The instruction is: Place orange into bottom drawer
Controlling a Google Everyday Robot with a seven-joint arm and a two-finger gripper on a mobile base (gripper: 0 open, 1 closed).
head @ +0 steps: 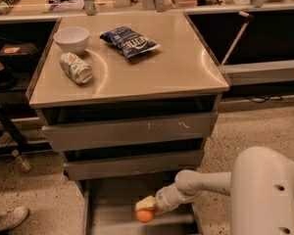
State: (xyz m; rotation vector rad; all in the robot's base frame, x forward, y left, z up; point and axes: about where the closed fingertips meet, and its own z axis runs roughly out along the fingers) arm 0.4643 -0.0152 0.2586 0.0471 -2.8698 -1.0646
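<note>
While the bottom drawer (112, 207) stands pulled out toward the viewer beneath two shut upper drawers (130, 131), the gripper (146, 204) hangs over its grey floor at the end of an arm (201, 182) coming in from the right. Its jaws pinch the orange (145, 216), a round fruit with no long axis. On the cabinet top (181, 72) above, well apart from the arm, sit a white bowl (71, 38), a can (76, 67) on its side and a blue chip bag (130, 41).

White bowl (71, 38), tipped can (75, 67), blue chip bag (130, 41) — all on tan tabletop (181, 75)
</note>
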